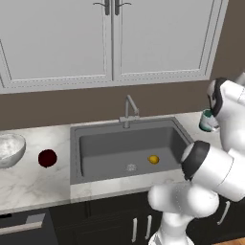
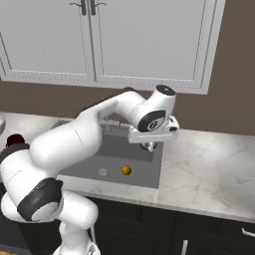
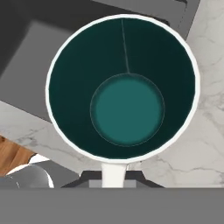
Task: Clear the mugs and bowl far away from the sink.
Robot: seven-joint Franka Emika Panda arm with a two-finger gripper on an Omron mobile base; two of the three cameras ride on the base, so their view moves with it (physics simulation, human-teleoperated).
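**Ana:** Hand view looks straight down into the teal mug point(image 3: 122, 89) — dark teal inside with a white rim, and its white handle runs down between the two finger tips of the claw point(image 3: 114, 175). Why is it held this way?

**Ben:** The claw is nearly closed, and I judge it pinches the handle, so the mug hangs upright under the hand. From the left base view the mug point(image 1: 208, 120) is at the right of the sink point(image 1: 127, 148), above the bench point(image 1: 33, 182), close to the basin's corner. I cannot tell if it touches the marble or is lifted a little.

**Ana:** In the right base view I see the claw point(image 2: 149, 145) below the wrist, over the right edge of the sink point(image 2: 114, 154). The mug there is mostly hidden by the hand.

**Ben:** Yes. So this mug is still near the basin — the task wants it far from it. The bench on the right is long and free, so I think the carry should go that way.

**Ana:** And the other things?

**Ben:** The red mug point(image 1: 47, 158) stands left of the sink, just beside it. The bowl point(image 1: 9, 149) is further left, apart from the mug. Both stand upright and untouched; the red mug at least is too near.

**Ana:** There is a lemon point(image 1: 153, 159) in the basin, by the drain.

**Ben:** It is not part of the task. One risk — a grip on a thin handle lets the mug swing.
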